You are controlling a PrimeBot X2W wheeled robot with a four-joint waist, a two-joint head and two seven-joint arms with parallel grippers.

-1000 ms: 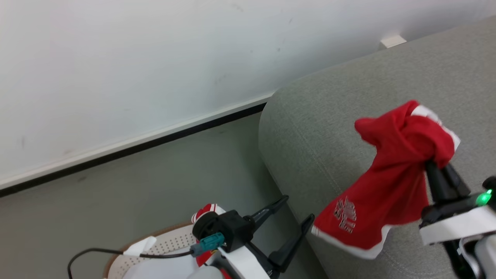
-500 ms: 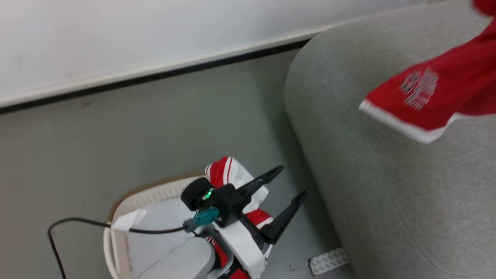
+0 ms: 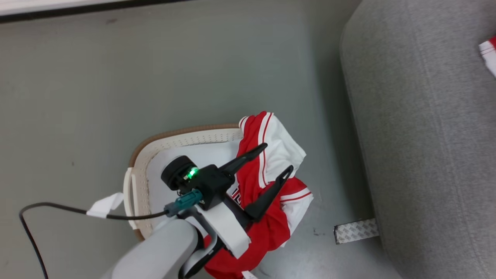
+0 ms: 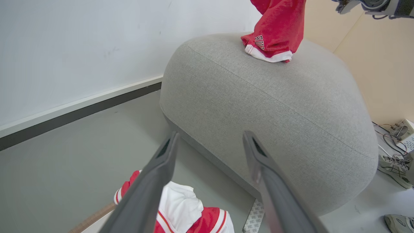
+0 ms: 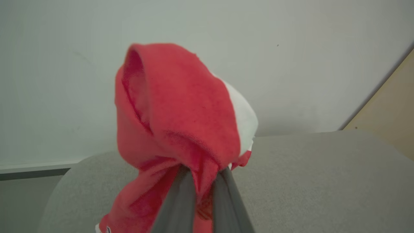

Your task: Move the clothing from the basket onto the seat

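Observation:
The cream basket (image 3: 186, 137) with its brown rim stands on the floor left of the seat (image 3: 426, 135), a large light-grey sofa. Red and white clothing (image 3: 279, 155) spills over the basket's right side. My left gripper (image 3: 278, 157) hangs open just above that clothing, nothing between its fingers (image 4: 161, 168). My right gripper (image 5: 202, 171) is shut on another red garment (image 5: 181, 113). In the left wrist view this garment (image 4: 275, 32) hangs down, its white hem resting on top of the seat (image 4: 275, 106). A corner of it shows at the head view's right edge (image 3: 489, 52).
A strip of silver tape (image 3: 356, 230) lies on the floor by the sofa's base. A black cable (image 3: 58, 209) trails from my left wrist over the floor. Shoes (image 4: 393, 166) and a small device with wires (image 4: 401, 129) lie beyond the sofa. A white wall rises behind.
The head camera has swung down and left, bringing the basket into full view and pushing the held garment to the right edge. Both grippers keep their states.

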